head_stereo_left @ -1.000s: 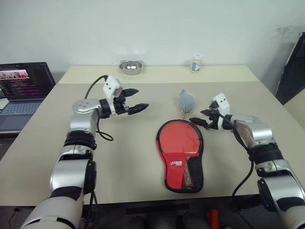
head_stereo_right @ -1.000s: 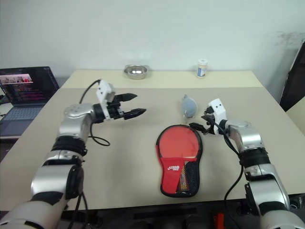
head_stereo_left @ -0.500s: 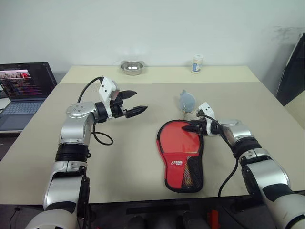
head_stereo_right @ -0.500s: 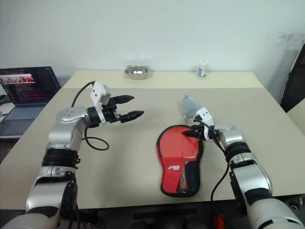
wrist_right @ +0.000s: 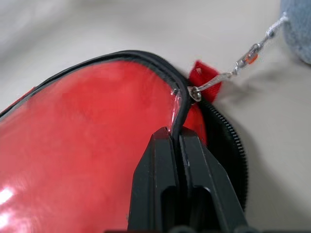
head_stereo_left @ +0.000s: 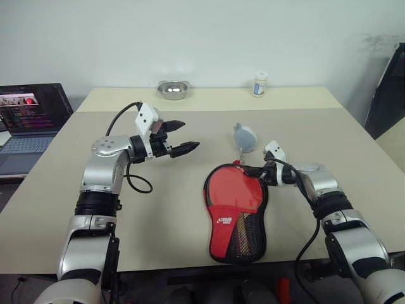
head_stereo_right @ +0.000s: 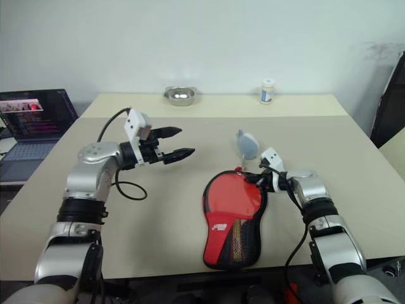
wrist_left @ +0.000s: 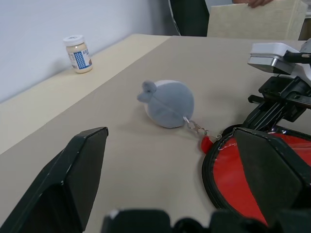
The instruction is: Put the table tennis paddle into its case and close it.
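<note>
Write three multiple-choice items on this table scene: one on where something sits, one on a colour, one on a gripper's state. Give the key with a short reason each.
1. Where does the metal bowl stand?
A. at the far edge of the table, by the wall
B. on the case
C. beside the laptop's keyboard

2. What colour is the plush tag chained to the case?
A. yellow
B. grey
C. green

3. How does the right gripper stand?
A. wide open above the table
B. shut on the small jar
C. shut on the case's black edging

Key:
1 A, the bowl sits along the table's far edge, near the small jar.
2 B, the left wrist view shows a grey round plush on a short chain.
3 C, the right wrist view shows both fingers pinched on the black rim; the left gripper is the open one.
</note>
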Available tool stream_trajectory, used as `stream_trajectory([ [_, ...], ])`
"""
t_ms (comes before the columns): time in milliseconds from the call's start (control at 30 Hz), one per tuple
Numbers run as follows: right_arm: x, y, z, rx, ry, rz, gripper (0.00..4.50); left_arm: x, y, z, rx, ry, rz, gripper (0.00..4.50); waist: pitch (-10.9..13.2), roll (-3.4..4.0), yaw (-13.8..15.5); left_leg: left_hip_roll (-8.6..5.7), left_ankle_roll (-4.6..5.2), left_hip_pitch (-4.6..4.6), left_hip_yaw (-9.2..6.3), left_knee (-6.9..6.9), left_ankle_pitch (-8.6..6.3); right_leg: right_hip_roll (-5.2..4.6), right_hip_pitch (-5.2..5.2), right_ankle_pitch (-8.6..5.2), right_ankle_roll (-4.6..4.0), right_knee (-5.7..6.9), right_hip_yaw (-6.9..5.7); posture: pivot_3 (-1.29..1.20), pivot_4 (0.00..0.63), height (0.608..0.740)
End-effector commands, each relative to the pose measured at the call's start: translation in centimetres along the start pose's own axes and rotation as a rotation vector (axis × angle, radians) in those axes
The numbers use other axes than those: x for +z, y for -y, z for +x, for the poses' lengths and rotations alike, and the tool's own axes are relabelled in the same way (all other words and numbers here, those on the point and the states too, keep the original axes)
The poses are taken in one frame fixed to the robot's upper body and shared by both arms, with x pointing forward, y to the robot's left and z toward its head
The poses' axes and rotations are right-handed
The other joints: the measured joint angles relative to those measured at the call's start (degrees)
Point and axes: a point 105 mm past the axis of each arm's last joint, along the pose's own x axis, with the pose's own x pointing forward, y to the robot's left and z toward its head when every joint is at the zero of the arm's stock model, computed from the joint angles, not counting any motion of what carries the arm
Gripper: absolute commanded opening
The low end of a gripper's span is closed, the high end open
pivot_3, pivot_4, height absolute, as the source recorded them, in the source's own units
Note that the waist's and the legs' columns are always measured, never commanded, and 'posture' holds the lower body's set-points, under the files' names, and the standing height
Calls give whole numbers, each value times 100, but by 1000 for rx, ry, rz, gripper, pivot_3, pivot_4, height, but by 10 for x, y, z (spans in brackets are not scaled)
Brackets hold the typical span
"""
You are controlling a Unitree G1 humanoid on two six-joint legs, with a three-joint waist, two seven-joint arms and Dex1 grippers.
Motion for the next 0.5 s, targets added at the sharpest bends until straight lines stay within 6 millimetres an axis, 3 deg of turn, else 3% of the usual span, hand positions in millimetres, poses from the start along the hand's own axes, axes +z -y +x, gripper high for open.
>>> stream_trajectory([
  [33, -1, -17, 6, 73, -10, -10, 11, 12, 1, 1, -9, 31, 38, 4500, 0, 0, -1, 0, 0, 0, 1, -1, 0, 0, 0, 0, 0, 0, 0, 0, 150, 740],
  [200, -5, -27, 10, 94, -21, -23, 11, 10, 2, 1, -10, 26, 36, 4500, 0, 0, -8, 1, 0, 0, 1, -1, 0, 1, 0, 0, 0, -1, 0, 0, 150, 740],
  [500, 13, -7, 4, 10, 11, -78, 11, 7, 3, 1, -10, 18, 40, 4500, 0, 0, -17, 2, 0, 7, 1, 2, 1, 3, 2, 0, 0, 4, 1, 0, 150, 740],
])
